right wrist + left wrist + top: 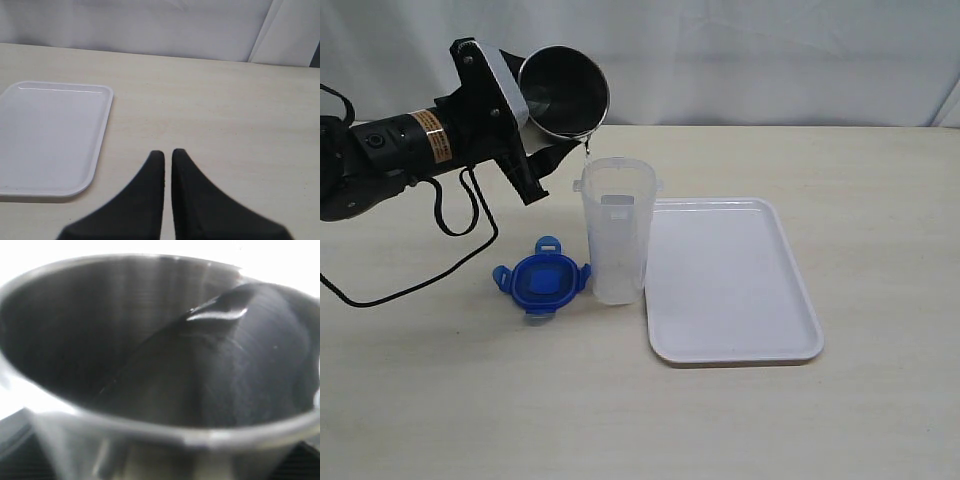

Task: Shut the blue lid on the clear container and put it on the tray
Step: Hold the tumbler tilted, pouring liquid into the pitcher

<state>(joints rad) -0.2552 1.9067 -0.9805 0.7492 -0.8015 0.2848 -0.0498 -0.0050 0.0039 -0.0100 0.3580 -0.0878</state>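
Note:
The clear container stands upright and uncovered on the table, just left of the white tray. Beside its base on the left, the blue lid lies flat with its flaps out. My left gripper is shut on a shiny steel cup, tilted with its lip over the container's mouth; a thin stream runs from the lip. The cup's dark inside fills the left wrist view and hides most of the fingers. Out of the exterior view, my right gripper hovers shut and empty over bare table beside the tray.
A black cable loops from the left arm down onto the table left of the lid. White curtain backs the table's far edge.

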